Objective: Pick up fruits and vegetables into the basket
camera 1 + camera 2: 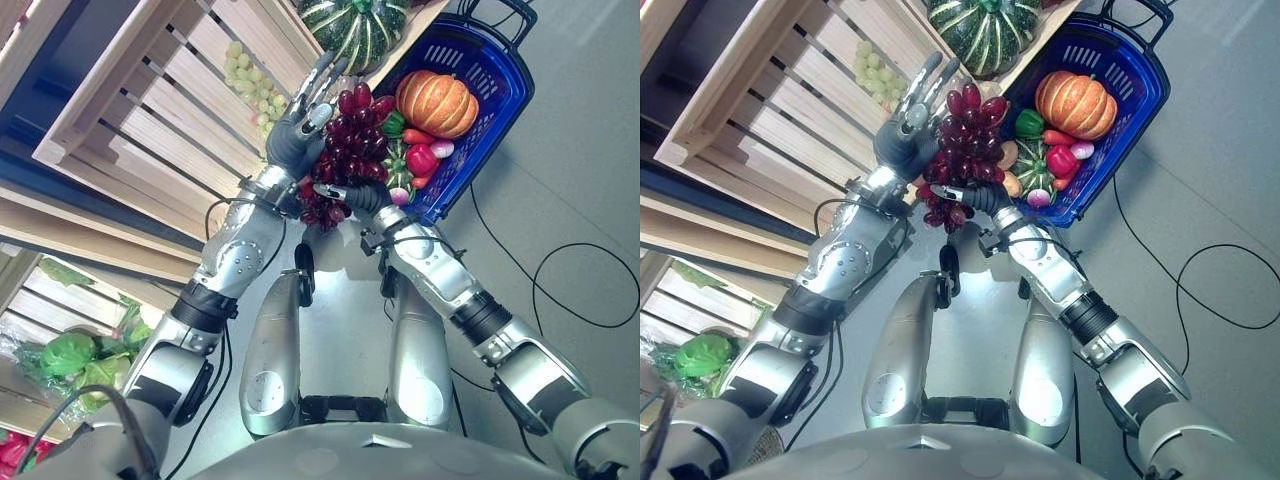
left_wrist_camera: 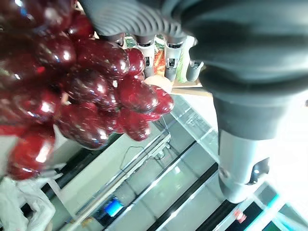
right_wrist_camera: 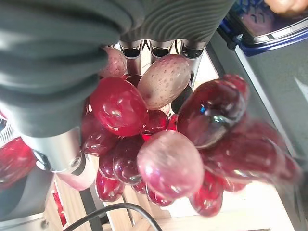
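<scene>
Carrying the bunch of dark red plastic grapes [image 1: 350,150] between two hands is risky: it hangs beside the blue plastic basket [image 1: 500,90], not over it, and may slip to the floor if either hand loosens. The left hand [image 1: 300,115] supports it with straight fingers; the right hand [image 1: 350,195] curls under its lower part.

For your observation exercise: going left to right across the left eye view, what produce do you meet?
Green leafy vegetable → green grapes → red grapes → orange pumpkin.
</scene>
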